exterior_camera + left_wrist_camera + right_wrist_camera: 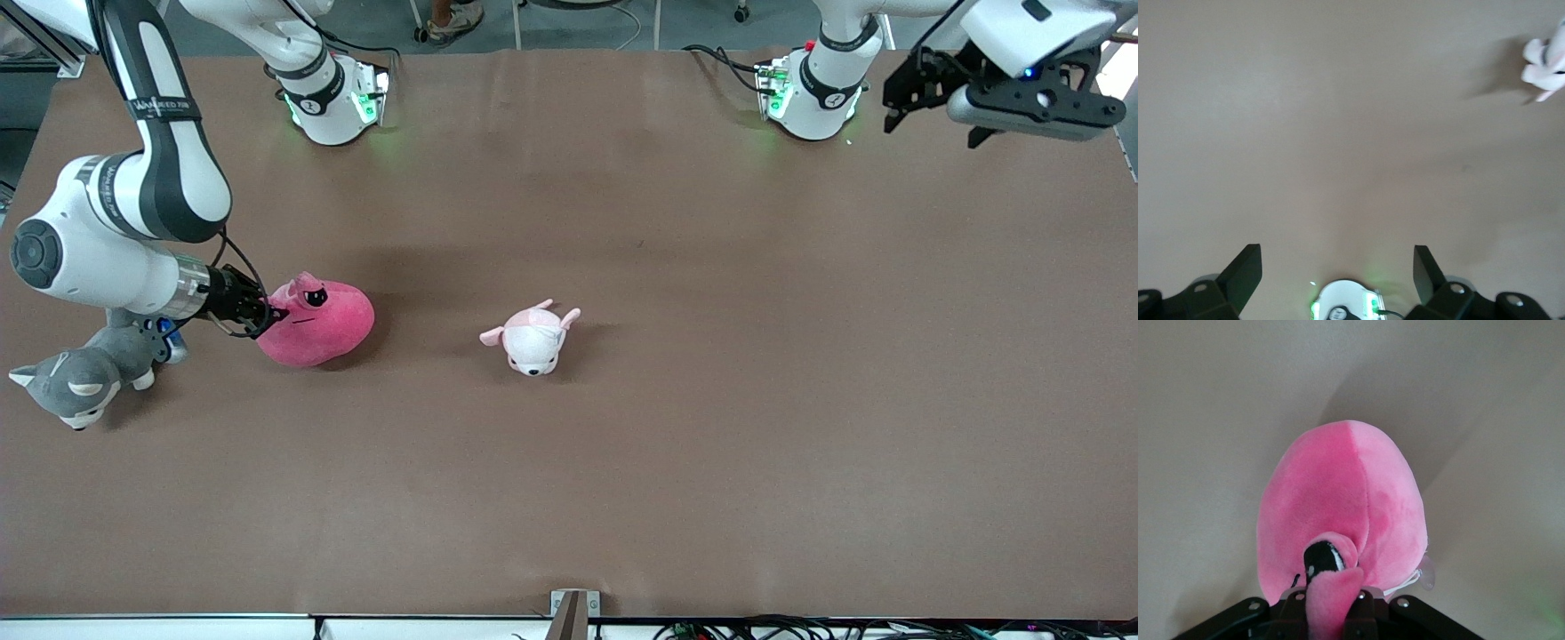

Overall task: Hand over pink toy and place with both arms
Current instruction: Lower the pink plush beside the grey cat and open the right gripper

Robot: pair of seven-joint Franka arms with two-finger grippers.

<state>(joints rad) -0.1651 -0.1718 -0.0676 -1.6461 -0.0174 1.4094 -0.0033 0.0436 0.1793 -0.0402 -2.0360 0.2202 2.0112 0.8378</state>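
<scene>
Placing step: my right claw (267, 313) is clenched on the pink toy (320, 322), release to come.

Front view: the toy sits at mid-left of the frame, low over the bench (711, 444); husky plush (80, 378) crowds my arm, puppy plush (533, 338) lies mid-frame. My left claw (898, 89) waits at upper right, released. Left wrist view: spread fingers (1238, 273), mostly bare bench. Right wrist view: toy's ear pinched; next, I judge, release.

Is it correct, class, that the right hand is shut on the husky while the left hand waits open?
No. The right hand is shut on the pink toy, as the right wrist view shows; the husky lies untouched. The left hand does wait open.
</scene>
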